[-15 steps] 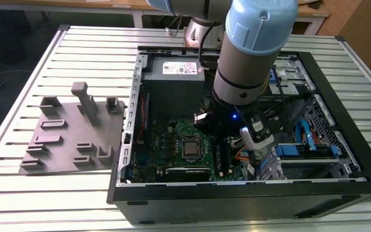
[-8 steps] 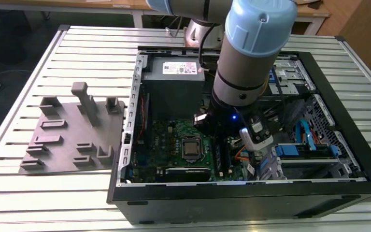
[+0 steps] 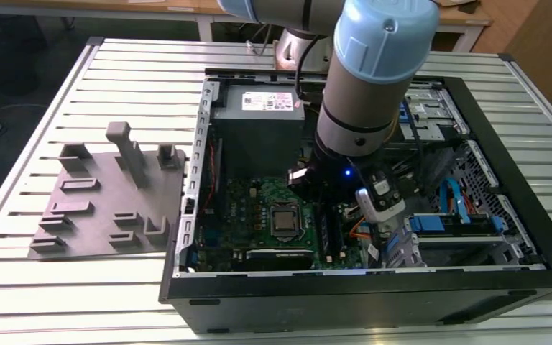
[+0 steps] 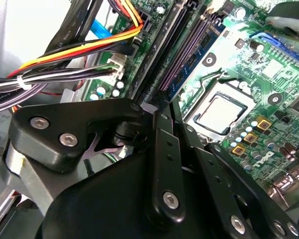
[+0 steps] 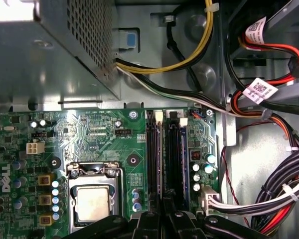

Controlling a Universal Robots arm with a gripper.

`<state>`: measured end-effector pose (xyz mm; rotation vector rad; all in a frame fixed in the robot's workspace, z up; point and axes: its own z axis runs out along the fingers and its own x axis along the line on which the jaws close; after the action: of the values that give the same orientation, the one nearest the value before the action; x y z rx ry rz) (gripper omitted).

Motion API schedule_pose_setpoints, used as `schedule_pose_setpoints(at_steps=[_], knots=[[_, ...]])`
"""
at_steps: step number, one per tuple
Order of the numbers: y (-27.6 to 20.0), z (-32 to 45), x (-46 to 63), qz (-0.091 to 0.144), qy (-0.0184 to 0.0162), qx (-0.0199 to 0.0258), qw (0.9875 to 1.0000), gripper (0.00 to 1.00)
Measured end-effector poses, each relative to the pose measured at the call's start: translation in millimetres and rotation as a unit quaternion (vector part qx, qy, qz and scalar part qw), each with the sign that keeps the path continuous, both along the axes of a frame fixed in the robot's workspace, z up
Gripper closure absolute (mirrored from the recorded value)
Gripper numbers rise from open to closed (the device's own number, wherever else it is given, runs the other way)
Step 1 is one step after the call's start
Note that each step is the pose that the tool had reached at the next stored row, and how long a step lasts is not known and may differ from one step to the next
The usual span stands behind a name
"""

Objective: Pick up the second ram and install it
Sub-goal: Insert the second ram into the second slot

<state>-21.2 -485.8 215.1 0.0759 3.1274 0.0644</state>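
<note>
Beside the processor socket [image 5: 93,201], the gripper [image 5: 163,216] hung with its fingers [image 4: 159,144] drawn close together, a slim gap between them; whether they touched anything could not be told. The second ram [image 5: 175,159] stood in the slot nearer to the socket, running away from the fingertips. White printed tags marked a cable [image 5: 259,90] beyond the socket and the power supply [image 3: 271,101]. The arm [image 3: 372,65] reached steeply down into the case [image 3: 506,144], ending just beside the socket.
</note>
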Motion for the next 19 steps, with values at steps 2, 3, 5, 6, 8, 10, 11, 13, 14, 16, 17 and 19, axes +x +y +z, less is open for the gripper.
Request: schedule_pose_setpoints(at_steps=[2, 3, 5, 6, 8, 10, 11, 13, 14, 16, 17, 19], knots=[[0.0, 0.0, 0.0, 0.0, 0.0, 0.0, 1.0, 0.86], [0.1, 0.0, 0.0, 0.0, 0.0, 0.0, 1.0, 0.86], [0.1, 0.0, 0.0, 0.0, 0.0, 0.0, 1.0, 0.86], [0.1, 0.0, 0.0, 0.0, 0.0, -0.0001, 1.0, 0.86], [0.2, 0.2, 0.0, 0.0, 0.0, 0.0001, 1.0, 0.86], [0.2, 0.5, 0.0, 0.0, 0.0, 0.0001, 1.0, 0.86], [0.1, 0.7, 0.0, 0.0, 0.0, 0.0, 1.0, 0.86], [0.1, 0.8, 0.0, 0.001, 0.0, 0.0, 1.0, 0.86], [0.1, 0.8, 0.0, 0.003, 0.0, 0.0, 1.0, 0.86], [0.1, 0.9, 0.5, 0.008, 0.0, 0.0, 1.0, 0.86], [0.1, 0.9, 0.8, 0.01, 0.0, 0.0, 0.9999, 0.86], [0.1, 0.9, 1.3, 0.015, 0.0, -0.0001, 0.9999, 0.86]])
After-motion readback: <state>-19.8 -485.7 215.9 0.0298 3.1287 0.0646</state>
